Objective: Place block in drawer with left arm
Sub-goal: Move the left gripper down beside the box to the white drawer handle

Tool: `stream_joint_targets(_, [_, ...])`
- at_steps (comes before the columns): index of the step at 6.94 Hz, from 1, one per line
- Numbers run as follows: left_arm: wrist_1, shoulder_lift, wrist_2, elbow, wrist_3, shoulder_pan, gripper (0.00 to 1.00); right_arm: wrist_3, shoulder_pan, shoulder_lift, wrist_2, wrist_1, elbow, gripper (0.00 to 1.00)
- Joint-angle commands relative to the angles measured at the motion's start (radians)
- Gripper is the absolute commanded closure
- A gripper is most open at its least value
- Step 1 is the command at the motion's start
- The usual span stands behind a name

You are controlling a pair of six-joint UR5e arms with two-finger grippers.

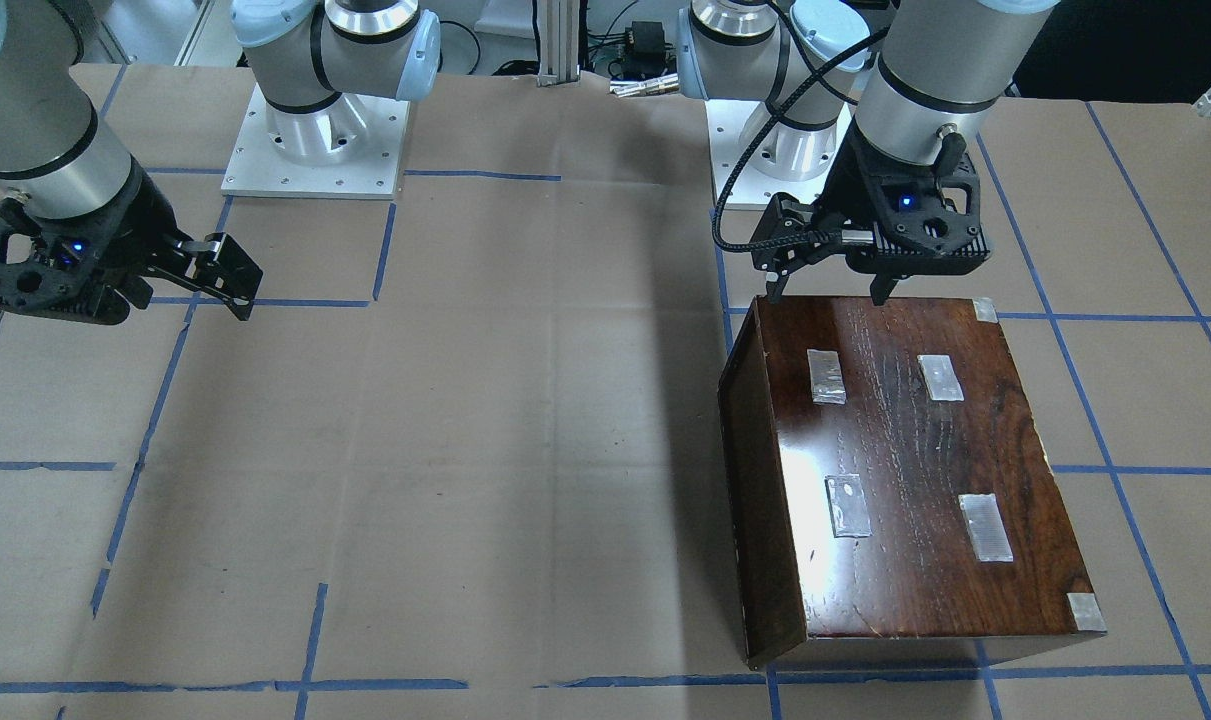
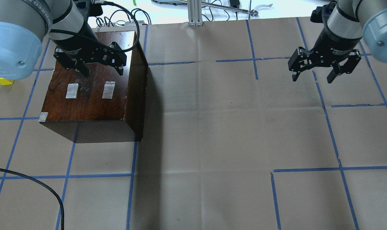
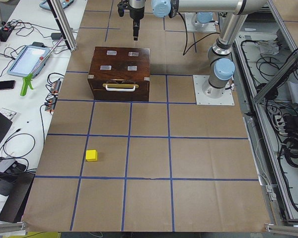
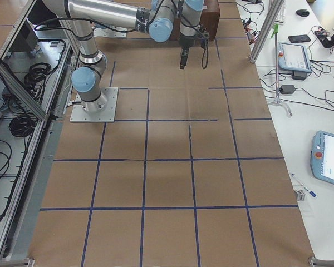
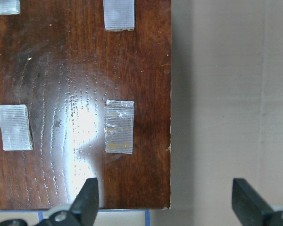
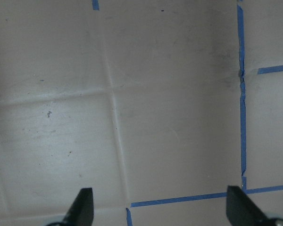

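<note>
The yellow block [image 2: 3, 81] lies on the table paper to the left of the box, partly hidden behind my left arm's elbow; it also shows in the exterior left view [image 3: 91, 155], well in front of the drawer. The dark wooden box [image 2: 91, 92] [image 1: 915, 470] has tape patches on top. Its drawer [image 3: 120, 90] is shut, with a pale handle on the front. My left gripper [image 2: 102, 69] [image 1: 827, 292] hovers open and empty over the box's top, near one edge [image 5: 166, 203]. My right gripper [image 2: 312, 78] [image 6: 161, 209] is open and empty over bare paper, far away.
Blue tape lines grid the brown paper. The two arm bases [image 1: 315, 140] [image 1: 780, 140] stand at the robot's side of the table. My left arm's black cable [image 2: 46, 188] hangs at the near left. Tablets and cables lie on a side bench [image 3: 30, 59].
</note>
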Motion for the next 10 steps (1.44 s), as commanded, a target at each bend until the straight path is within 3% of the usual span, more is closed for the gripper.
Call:
stream_joint_targets(1, [-0.004,-0.005,0.007,0.012,0.001,0.015,0.01,0.0,0.0,0.0,0.0,0.0,0.0,0.0])
stream_joint_targets(3, [-0.001,-0.009,-0.009,0.017,0.003,0.131,0.01,0.0,0.0,0.0,0.0,0.0,0.0,0.0])
stream_joint_targets(8, [0.008,-0.104,-0.028,0.084,0.33,0.438,0.01,0.002,0.0,0.0,0.0,0.0,0.0,0.0])
stream_joint_targets(9, [0.006,-0.126,-0.106,0.101,0.373,0.491,0.01,0.0,0.0,0.0,0.0,0.0,0.0,0.0])
stream_joint_targets(10, [0.0,-0.147,-0.127,0.106,0.427,0.541,0.01,0.0,0.0,0.0,0.0,0.0,0.0,0.0])
